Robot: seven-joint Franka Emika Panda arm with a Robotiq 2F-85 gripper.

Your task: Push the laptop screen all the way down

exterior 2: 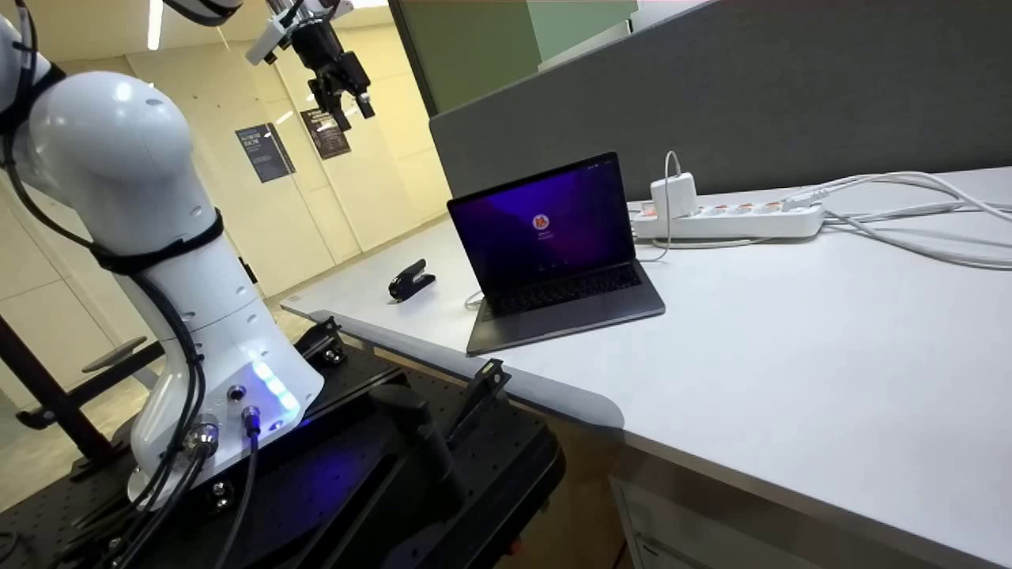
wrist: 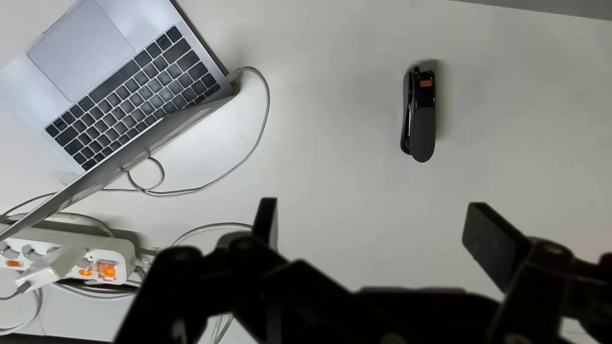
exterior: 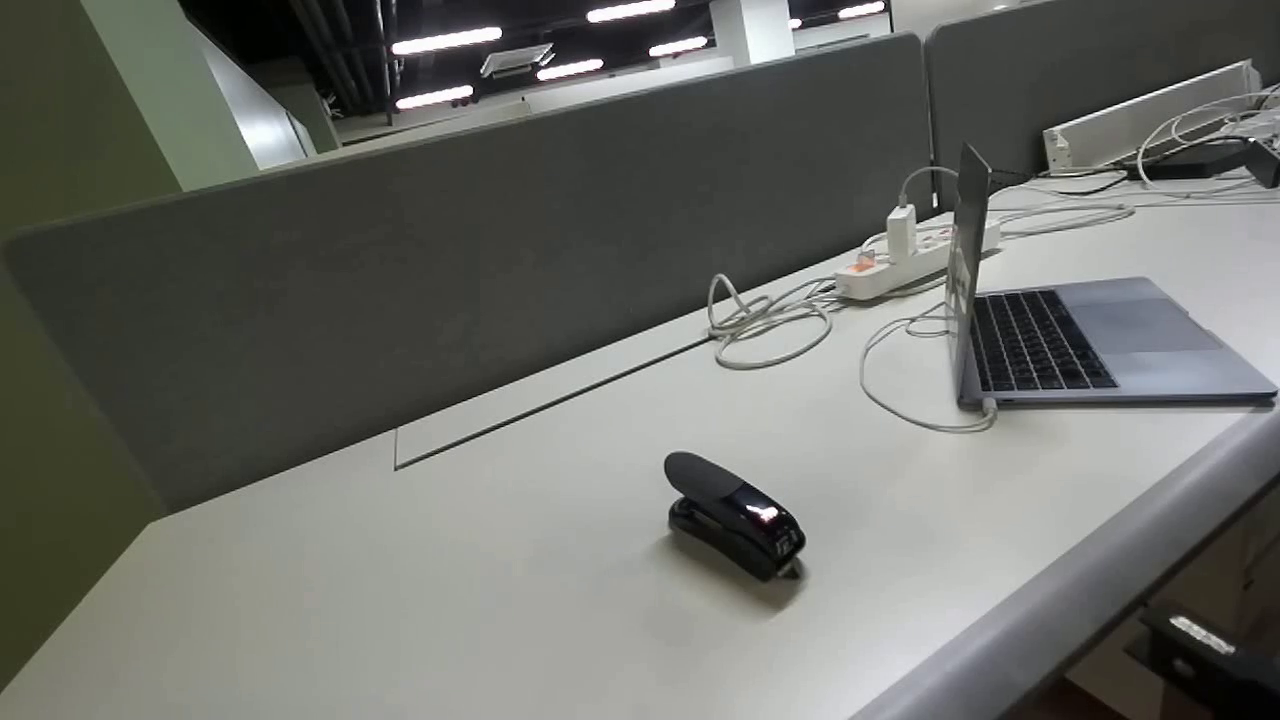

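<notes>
The laptop screen [exterior: 967, 240] stands raised, about upright, on its silver-grey laptop base [exterior: 1150, 335] in both exterior views. Its lit purple front [exterior 2: 545, 229] faces the camera in an exterior view. In the wrist view the screen [wrist: 112, 165] shows nearly edge-on at the left, with the dark keyboard [wrist: 136, 95] beside it; its far end is cut off. My gripper [exterior 2: 353, 116] is high above the table, on the side behind the screen, and touches nothing. In the wrist view the gripper [wrist: 372, 220] has its fingers wide apart with nothing between them.
A black stapler [exterior: 735, 515] lies on the white table behind the screen. A white power strip [exterior 2: 727, 225] with a plugged charger and loose cables is near the laptop. A white cable [wrist: 265, 105] runs into the laptop's side. A grey partition [exterior: 560, 230] borders the table's back.
</notes>
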